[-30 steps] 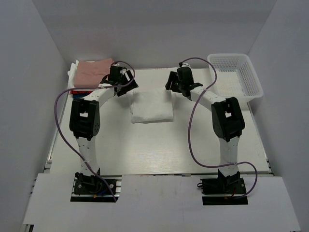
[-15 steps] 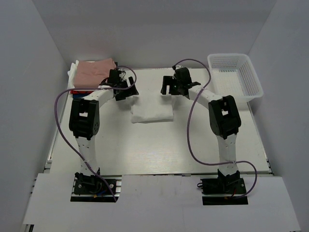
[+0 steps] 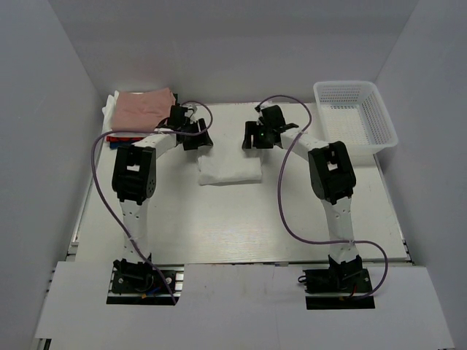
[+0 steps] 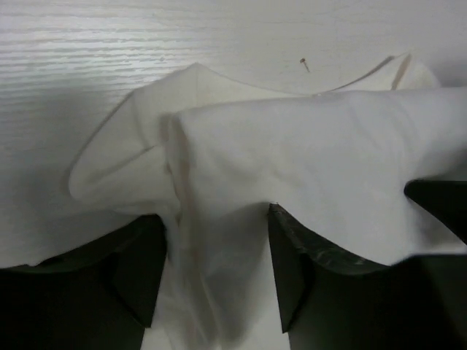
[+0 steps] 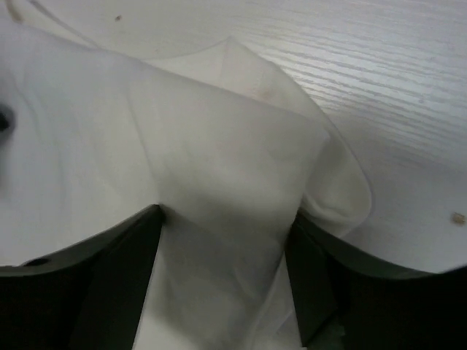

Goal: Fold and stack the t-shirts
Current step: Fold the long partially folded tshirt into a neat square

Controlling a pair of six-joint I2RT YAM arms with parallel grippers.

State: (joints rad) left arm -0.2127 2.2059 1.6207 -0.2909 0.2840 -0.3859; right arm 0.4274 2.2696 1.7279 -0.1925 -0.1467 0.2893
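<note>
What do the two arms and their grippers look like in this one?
The left arm and right arm are white links with bulky black joint housings on black bases. A purple cable loops along each. The left gripper and right gripper are black, with dark fingers. No markings are legible.

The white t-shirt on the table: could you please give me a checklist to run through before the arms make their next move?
1. White t-shirt lies folded as a rough rectangle: ok.
2. Left fingers open, cloth between them: ok.
3. Right fingers open, cloth between them: ok.
4. Every folded layer sits inside both gaps: cannot tell.
5. Pink t-shirt tops the back-left stack, nothing on it: ok.
6. Purple cables clear of the cloth: ok.
</note>
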